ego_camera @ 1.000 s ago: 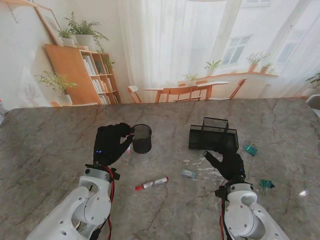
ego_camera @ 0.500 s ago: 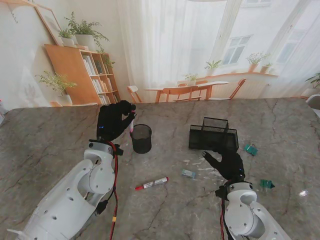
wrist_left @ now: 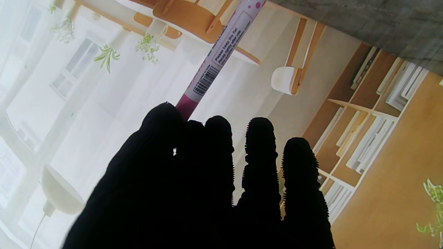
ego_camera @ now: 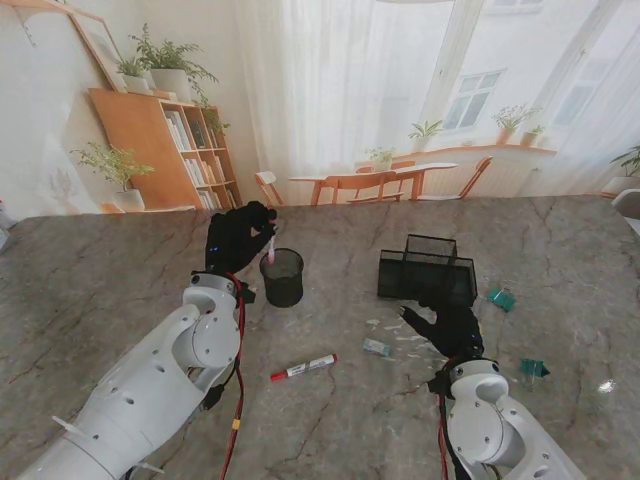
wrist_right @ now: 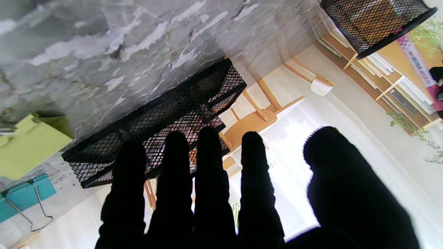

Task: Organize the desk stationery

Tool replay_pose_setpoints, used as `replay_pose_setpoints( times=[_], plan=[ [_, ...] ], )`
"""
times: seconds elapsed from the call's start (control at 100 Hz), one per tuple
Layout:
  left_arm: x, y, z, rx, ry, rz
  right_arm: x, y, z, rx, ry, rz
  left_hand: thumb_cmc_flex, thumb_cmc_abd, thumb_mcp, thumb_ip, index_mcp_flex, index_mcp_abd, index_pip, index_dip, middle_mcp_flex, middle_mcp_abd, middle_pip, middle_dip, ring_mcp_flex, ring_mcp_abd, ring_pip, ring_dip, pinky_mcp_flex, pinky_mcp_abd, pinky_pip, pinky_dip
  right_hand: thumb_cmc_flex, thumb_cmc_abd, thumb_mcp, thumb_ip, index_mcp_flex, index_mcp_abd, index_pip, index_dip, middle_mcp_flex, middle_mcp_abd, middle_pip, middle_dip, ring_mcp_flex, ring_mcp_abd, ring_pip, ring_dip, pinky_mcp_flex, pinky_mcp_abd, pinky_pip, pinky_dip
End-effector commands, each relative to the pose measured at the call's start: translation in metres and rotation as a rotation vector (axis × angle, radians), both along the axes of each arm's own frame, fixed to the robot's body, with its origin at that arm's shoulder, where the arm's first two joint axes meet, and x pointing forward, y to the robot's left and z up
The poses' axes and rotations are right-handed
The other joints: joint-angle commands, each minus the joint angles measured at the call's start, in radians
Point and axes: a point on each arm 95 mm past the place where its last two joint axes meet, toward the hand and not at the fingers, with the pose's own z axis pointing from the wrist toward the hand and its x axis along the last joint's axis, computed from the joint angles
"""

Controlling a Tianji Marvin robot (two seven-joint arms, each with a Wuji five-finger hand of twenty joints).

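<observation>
Pen and cup: the left hand point(ego_camera: 238, 240) grips a pink pen point(ego_camera: 270, 247) just over the rim of the black mesh pen cup point(ego_camera: 283, 277), which sits just to its right.
Pen axis: near upright, slightly tilted, its free end pointing down toward the cup mouth; the drop looks close.
Nearer hand: the left; the cup is well apart from the right hand point(ego_camera: 447, 327).
Right hand: fingers spread, holding nothing, hovering just nearer to me than the mesh desk organizer point(ego_camera: 426, 270).
Still loose: a red marker point(ego_camera: 303, 367) lying flat between the arms, teal binder clips point(ego_camera: 501, 298) on the right.
Surface: grey marble table point(ego_camera: 100, 290).
Room: curtained window, wooden bookshelf point(ego_camera: 165, 150) with plants.
</observation>
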Motion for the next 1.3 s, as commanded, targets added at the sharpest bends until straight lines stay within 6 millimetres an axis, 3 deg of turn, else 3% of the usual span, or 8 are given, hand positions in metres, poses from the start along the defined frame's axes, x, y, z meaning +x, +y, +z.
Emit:
replay_pose_setpoints(
  times=[0.0, 0.24, 0.58, 0.69, 0.77, 0.86, 1.05, 1.29],
  plan=[
    [0.000, -0.005, -0.009, -0.010, 0.025, -0.003, 0.000, 0.000, -0.004, 0.000, 0.023, 0.007, 0.059, 0.020, -0.008, 0.036, -0.012, 0.000, 0.046, 0.011, -0.020, -0.086, -0.014, 0.016, -0.013, -0.022, -0.008, 0.011, -0.003, -0.024, -0.011, 0.034, 0.002, 0.030, -0.024, 0.033, 0.016, -0.002, 0.009, 0.009, -0.001, 0.006, 0.007, 0.016, -0.002, -0.001, 0.004, 0.011, -0.009, 0.011, 0.016, 0.015],
    [0.002, -0.005, -0.026, 0.002, 0.071, 0.002, 0.002, 0.002, -0.006, 0.006, 0.034, 0.019, 0.064, 0.021, -0.022, 0.033, -0.015, -0.005, 0.034, 0.000, -0.025, -0.088, -0.019, 0.015, -0.018, -0.025, -0.013, 0.010, -0.002, -0.021, -0.013, 0.039, 0.003, 0.031, -0.023, 0.033, 0.018, -0.002, 0.010, 0.009, -0.001, 0.005, 0.006, 0.016, -0.001, 0.000, 0.004, 0.010, -0.010, 0.010, 0.016, 0.015],
    [0.000, -0.004, -0.039, 0.018, 0.122, -0.003, 0.002, 0.001, -0.006, 0.008, 0.030, 0.017, 0.153, 0.066, -0.241, -0.032, -0.028, -0.032, -0.166, -0.143, -0.099, -0.049, -0.167, -0.026, -0.059, -0.031, -0.120, -0.045, -0.010, -0.014, -0.049, 0.047, 0.003, 0.031, -0.023, 0.033, 0.017, -0.002, 0.009, 0.008, 0.000, 0.006, 0.006, 0.016, -0.001, -0.001, 0.004, 0.010, -0.010, 0.010, 0.016, 0.014],
    [-0.002, -0.005, -0.040, 0.020, 0.139, -0.004, 0.001, 0.001, -0.006, 0.008, 0.028, 0.014, 0.074, 0.121, -0.257, -0.040, -0.021, -0.006, -0.413, -0.221, -0.170, -0.008, -0.286, -0.259, -0.099, -0.024, -0.217, -0.108, -0.045, -0.001, -0.090, 0.037, 0.003, 0.032, -0.023, 0.033, 0.018, -0.002, 0.009, 0.008, 0.000, 0.005, 0.007, 0.016, -0.001, 0.000, 0.004, 0.011, -0.010, 0.011, 0.016, 0.014],
    [-0.003, -0.005, -0.042, 0.033, 0.155, -0.014, 0.001, 0.000, -0.006, 0.009, 0.026, 0.011, -0.023, 0.189, -0.265, -0.031, -0.041, 0.014, -0.710, -0.447, -0.225, 0.048, -0.563, -0.501, -0.160, -0.027, -0.361, -0.220, -0.117, 0.026, -0.193, -0.015, 0.003, 0.032, -0.023, 0.033, 0.018, -0.001, 0.009, 0.008, 0.000, 0.006, 0.006, 0.016, -0.001, -0.001, 0.004, 0.011, -0.010, 0.011, 0.016, 0.014],
    [-0.005, -0.004, -0.042, 0.056, 0.168, -0.032, 0.001, 0.000, -0.006, 0.009, 0.025, 0.010, -0.103, 0.191, -0.268, -0.034, -0.126, 0.028, -0.902, -0.579, -0.287, 0.075, -0.773, -0.693, -0.227, -0.024, -0.512, -0.345, -0.186, 0.058, -0.332, -0.094, 0.003, 0.032, -0.024, 0.033, 0.017, -0.001, 0.009, 0.008, 0.000, 0.005, 0.007, 0.016, 0.000, 0.000, 0.005, 0.011, -0.010, 0.011, 0.016, 0.014],
    [-0.009, -0.004, -0.034, 0.088, 0.163, -0.070, 0.001, 0.000, -0.006, 0.009, 0.025, 0.010, -0.164, 0.202, -0.269, -0.036, -0.221, 0.043, -0.976, -0.648, -0.362, 0.081, -0.868, -0.783, -0.293, -0.021, -0.617, -0.448, -0.208, 0.073, -0.532, -0.189, 0.003, 0.032, -0.023, 0.033, 0.018, -0.002, 0.009, 0.008, 0.000, 0.005, 0.007, 0.016, -0.001, 0.000, 0.005, 0.011, -0.009, 0.010, 0.016, 0.014],
    [-0.029, -0.002, -0.017, 0.200, 0.106, -0.150, 0.001, 0.000, -0.005, 0.021, 0.018, 0.007, -0.151, 0.216, -0.270, -0.040, -0.184, 0.048, -0.944, -0.637, -0.320, 0.091, -0.841, -0.755, -0.268, -0.014, -0.588, -0.426, -0.199, 0.050, -0.482, -0.135, 0.003, 0.032, -0.023, 0.033, 0.016, -0.003, 0.009, 0.008, 0.000, 0.006, 0.007, 0.016, -0.001, 0.000, 0.004, 0.011, -0.009, 0.011, 0.017, 0.014]
  ],
)
